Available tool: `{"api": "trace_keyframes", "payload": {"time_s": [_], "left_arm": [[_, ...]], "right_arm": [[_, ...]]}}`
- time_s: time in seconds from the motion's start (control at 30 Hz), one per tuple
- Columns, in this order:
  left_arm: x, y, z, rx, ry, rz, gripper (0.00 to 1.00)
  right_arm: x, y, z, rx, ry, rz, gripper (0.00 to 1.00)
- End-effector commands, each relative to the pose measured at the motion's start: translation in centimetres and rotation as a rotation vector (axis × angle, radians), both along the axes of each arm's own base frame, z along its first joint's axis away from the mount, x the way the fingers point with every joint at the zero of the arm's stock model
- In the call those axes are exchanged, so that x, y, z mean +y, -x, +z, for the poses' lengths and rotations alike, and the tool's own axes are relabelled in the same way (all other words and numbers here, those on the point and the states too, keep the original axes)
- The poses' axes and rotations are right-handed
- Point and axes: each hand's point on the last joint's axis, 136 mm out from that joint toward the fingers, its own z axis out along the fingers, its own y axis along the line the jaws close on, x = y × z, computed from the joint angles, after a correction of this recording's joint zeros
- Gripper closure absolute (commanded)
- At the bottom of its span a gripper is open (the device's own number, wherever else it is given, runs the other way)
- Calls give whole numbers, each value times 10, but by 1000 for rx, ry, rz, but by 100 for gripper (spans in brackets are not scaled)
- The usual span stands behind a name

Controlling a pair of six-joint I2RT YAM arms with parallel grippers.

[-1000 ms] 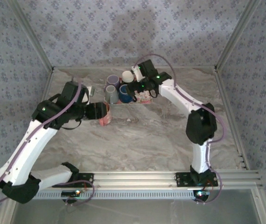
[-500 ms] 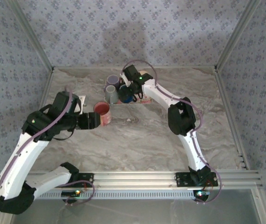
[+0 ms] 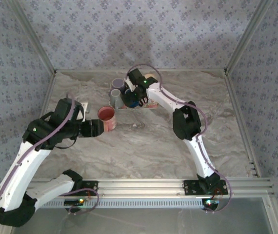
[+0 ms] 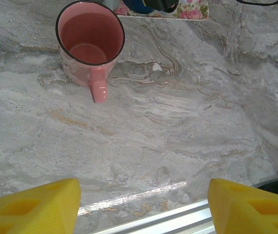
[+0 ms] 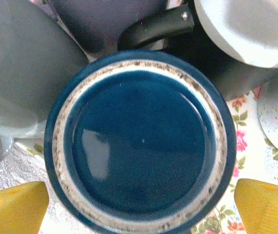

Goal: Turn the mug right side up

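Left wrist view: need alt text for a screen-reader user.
A pink mug stands upright and empty on the marble table, its handle pointing toward the camera. The left gripper is open, its two yellow fingers framing the bottom edge, holding nothing and apart from the mug.

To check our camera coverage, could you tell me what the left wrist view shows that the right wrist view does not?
Left wrist: an upright pink ceramic mug on the marbled table, apart from the open left pincer. Right wrist: the upturned base of a dark blue glazed mug under the open right pincer. Shared: the flowered tray.
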Motion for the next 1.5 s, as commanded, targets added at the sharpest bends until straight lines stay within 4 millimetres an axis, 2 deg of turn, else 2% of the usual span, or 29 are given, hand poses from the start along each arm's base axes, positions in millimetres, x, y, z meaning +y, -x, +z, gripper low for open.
{"api": "trace_keyframes", "payload": {"time_s": [0.0,0.33,0.5,0.67,0.8,0.87,1.0,1.2,1.47], "left_arm": [[1,1,1,1,8,3,30],[7,6,-1,16,-3,-2,30],[7,8,-3,29,2,-8,31],[7,6,-3,30,2,-3,31],[6,4,-2,26,8,3,30],[5,2,-1,24,14,5,30],[3,-1,1,14,37,19,31],[1,-6,5,-9,79,57,31],[-5,-15,15,-36,135,81,32]], "right_arm": [[7,-5,-8,31,-23,-3,0],[10,-19,-22,43,-53,-29,0],[12,-22,-30,57,-75,-41,4],[18,-20,-34,65,-76,-19,13],[18,-17,-29,67,-76,-14,25],[16,-15,-23,63,-74,-13,28],[8,-12,4,22,-92,-35,32],[-5,-10,81,-114,-303,-160,35],[-32,40,140,-128,-469,-273,40]]}}
